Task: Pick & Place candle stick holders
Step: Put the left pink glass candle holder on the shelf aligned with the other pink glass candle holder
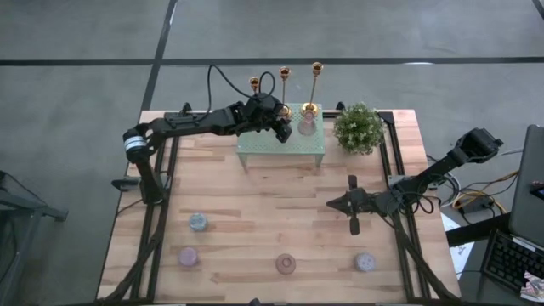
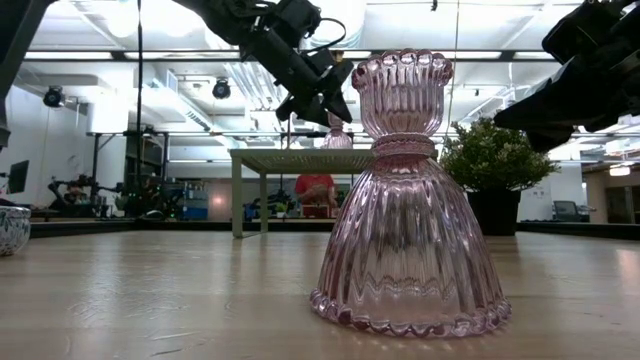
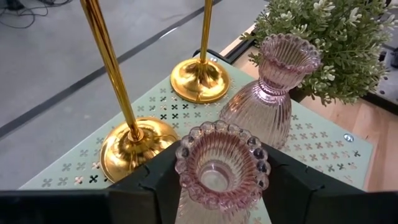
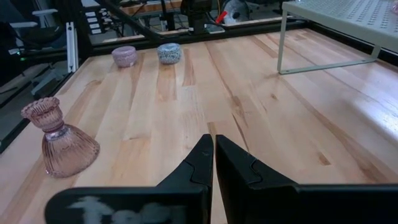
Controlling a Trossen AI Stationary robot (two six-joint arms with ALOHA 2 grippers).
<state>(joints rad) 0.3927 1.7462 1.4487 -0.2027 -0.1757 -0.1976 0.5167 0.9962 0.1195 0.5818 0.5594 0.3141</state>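
Three gold candlesticks (image 1: 285, 85) stand by their round bases along the far edge of a pale green perforated riser (image 1: 255, 146); two show in the left wrist view (image 3: 134, 146) (image 3: 199, 81). A pink ribbed glass candle holder (image 3: 267, 93) stands upright on the riser beside them. My left gripper (image 1: 280, 129) is over the riser, shut on a second pink glass holder (image 3: 221, 165). My right gripper (image 1: 333, 204) is shut and empty, low over the table's right middle (image 4: 214, 140). A third pink glass holder (image 2: 410, 200) stands on the table near the front edge. My left gripper pinches the pink glass holder between its two fingers (image 3: 155, 180), one on each side just below the scalloped cup rim (image 3: 186, 155). The fingers come from above, slanting down. The holder is upright, cup opening up. Its base is hidden, so I cannot tell whether it rests on the riser.
A potted green plant (image 1: 359, 127) stands right of the riser. Small round bowls sit near the front: grey (image 1: 198, 223), pink (image 1: 187, 255), grey (image 1: 365, 262). Bare wood lies between the riser and these.
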